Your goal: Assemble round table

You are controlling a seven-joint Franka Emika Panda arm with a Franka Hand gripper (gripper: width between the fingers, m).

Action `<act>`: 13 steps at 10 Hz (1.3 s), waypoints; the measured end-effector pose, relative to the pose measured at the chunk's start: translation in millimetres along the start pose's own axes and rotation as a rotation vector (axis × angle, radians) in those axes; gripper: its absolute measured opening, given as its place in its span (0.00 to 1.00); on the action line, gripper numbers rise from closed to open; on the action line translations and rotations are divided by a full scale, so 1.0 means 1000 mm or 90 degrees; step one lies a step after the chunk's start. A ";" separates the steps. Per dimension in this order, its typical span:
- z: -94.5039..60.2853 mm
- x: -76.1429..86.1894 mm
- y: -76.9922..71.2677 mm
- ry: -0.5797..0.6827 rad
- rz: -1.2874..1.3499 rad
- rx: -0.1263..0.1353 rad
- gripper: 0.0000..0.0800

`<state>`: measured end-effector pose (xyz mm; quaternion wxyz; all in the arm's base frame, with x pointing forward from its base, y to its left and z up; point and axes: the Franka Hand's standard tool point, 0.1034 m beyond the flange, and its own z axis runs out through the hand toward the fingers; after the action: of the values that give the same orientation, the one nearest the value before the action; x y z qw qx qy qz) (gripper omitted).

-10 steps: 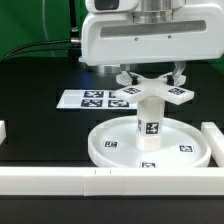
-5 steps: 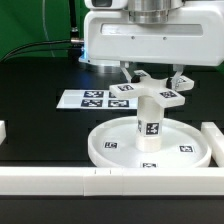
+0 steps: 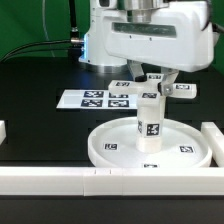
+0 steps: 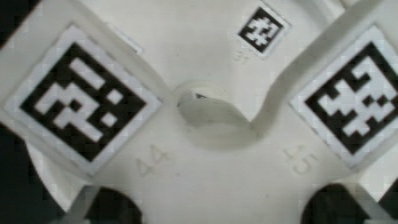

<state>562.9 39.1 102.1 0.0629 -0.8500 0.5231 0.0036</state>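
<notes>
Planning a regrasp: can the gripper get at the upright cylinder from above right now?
No: the cross-shaped piece sits over the cylinder top, under the gripper, covering it. The cylinder's sides above the disc look free.

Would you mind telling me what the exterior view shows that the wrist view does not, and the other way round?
Only the exterior view shows the whole of the large rimmed disc on the black table, the height of the short thick cylinder standing upright on the disc's middle, the marker board behind, and the long white bars at the edges. Only the wrist view shows, close up, the numbers on the cross-shaped piece and the dark fingertips at its edge. Both show the cross-shaped piece with its tags, at the gripper.
</notes>
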 end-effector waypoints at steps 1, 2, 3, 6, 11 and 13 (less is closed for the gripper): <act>0.000 0.000 0.000 0.005 0.058 0.005 0.55; 0.000 0.000 0.000 0.000 0.119 0.010 0.55; 0.000 0.001 0.001 -0.007 0.218 0.017 0.55; 0.000 0.002 0.001 -0.021 0.379 0.024 0.55; -0.002 0.000 -0.002 -0.041 0.432 0.023 0.75; -0.023 0.000 -0.006 -0.060 0.397 0.046 0.81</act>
<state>567.2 39.6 125.4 0.1127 -0.6448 0.7548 0.0435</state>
